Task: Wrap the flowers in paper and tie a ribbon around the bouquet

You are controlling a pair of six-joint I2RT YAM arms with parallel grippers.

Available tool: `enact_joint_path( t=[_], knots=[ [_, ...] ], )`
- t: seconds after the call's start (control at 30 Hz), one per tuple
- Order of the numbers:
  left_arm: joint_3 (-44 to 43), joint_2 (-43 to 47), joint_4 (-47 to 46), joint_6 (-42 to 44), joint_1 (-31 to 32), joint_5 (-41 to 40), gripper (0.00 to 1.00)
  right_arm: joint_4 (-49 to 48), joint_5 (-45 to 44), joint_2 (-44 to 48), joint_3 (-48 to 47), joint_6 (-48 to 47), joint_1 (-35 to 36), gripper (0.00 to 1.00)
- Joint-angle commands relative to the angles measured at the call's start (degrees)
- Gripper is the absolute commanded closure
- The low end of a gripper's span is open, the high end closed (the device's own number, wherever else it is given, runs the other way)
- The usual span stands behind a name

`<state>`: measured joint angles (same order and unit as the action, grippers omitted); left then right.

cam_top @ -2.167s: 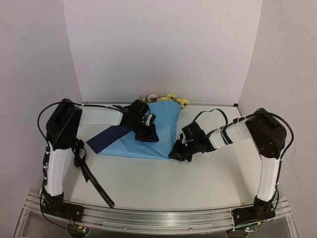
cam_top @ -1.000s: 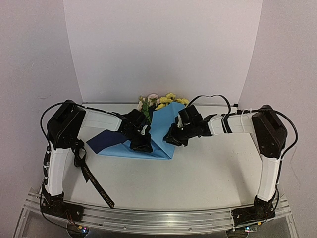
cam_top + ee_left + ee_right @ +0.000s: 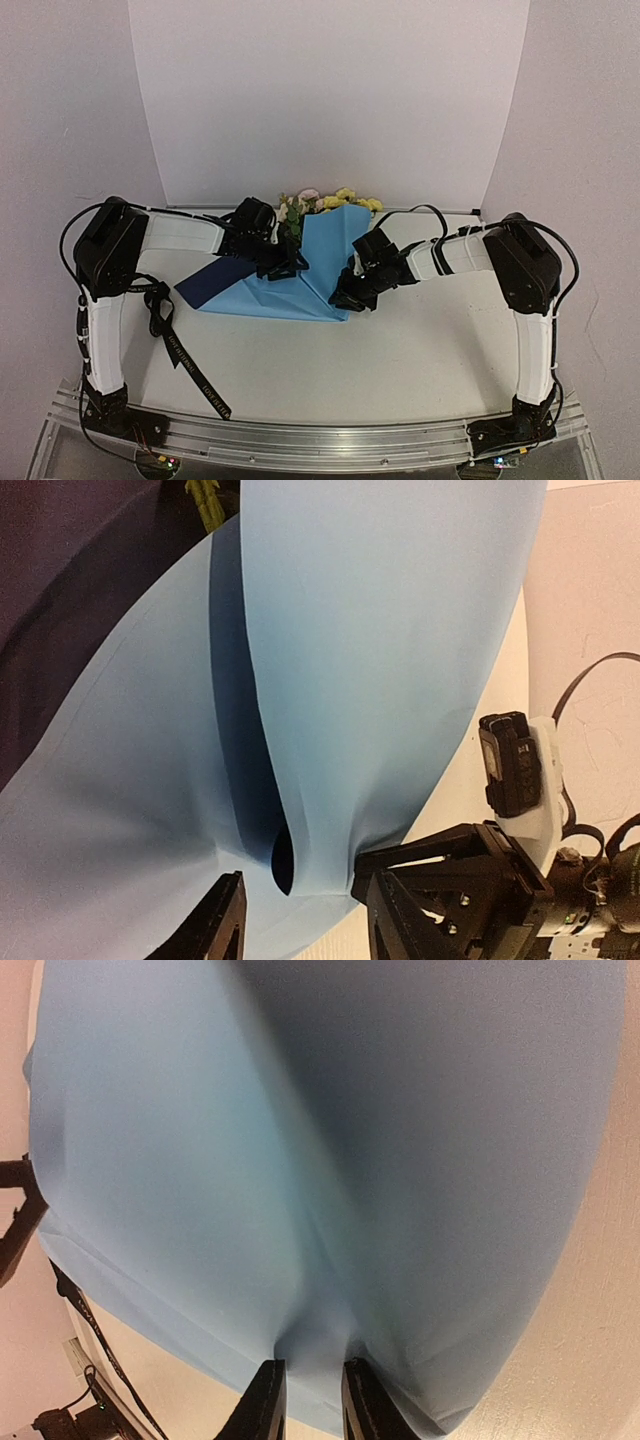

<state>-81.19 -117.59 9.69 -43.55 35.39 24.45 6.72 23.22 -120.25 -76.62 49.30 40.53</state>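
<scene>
The left end effector (image 3: 285,262) has its two fingers (image 3: 226,928) apart. A rounded fold of the paper (image 3: 300,288) sits in the gap between them and is not squeezed. The right end effector (image 3: 346,294) has its fingers (image 3: 266,1402) close together. They pinch a small bit of the light blue paper, so the sheet puckers right at the tips. The two end effectors are near each other, and a raised ridge of paper stands up between them. The paper's dark navy side shows as a flat corner on the worktop (image 3: 420,350), out past the left end effector on its outer side. The flowers (image 3: 330,200) lie just beyond the left end effector, toward the back wall. Their yellow and pink blooms peek out over the top edge of the paper. In the left wrist view, a few green stems (image 3: 205,500) show far ahead of the fingers, tucked beside the fold. The ribbon (image 3: 185,355) lies loose on the worktop, well apart from both end effectors, back near the base of the left arm.
</scene>
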Motion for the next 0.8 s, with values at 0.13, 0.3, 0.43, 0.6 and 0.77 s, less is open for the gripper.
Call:
enact_joint_path(
  t=[0.13, 0.3, 0.43, 0.6, 0.77],
  knots=[
    [-5.8, -3.9, 1.5, -0.5, 1.1, 0.5, 0.62, 0.2, -0.3, -0.6, -1.2, -0.7, 0.3, 0.78],
    [-6.6, -5.3, 2.4, -0.3, 1.2, 0.3, 0.81, 0.2, -0.4, -0.1, -1.4, -0.7, 0.3, 0.78],
    [-6.6, -5.2, 3.4, 0.4, 1.2, -0.2, 0.93, 0.2, -0.6, 0.9, -1.4, -0.8, 0.3, 0.78],
    [-4.5, -3.0, 2.5, 1.2, 1.3, -1.3, 1.00, 0.4, -1.0, 2.4, -1.5, -1.0, 0.3, 0.77],
    [-1.4, -1.2, 1.0, 1.4, 1.3, -1.8, 1.00, 0.7, -0.8, 3.7, -1.5, -1.4, 0.3, 0.74]
  ],
)
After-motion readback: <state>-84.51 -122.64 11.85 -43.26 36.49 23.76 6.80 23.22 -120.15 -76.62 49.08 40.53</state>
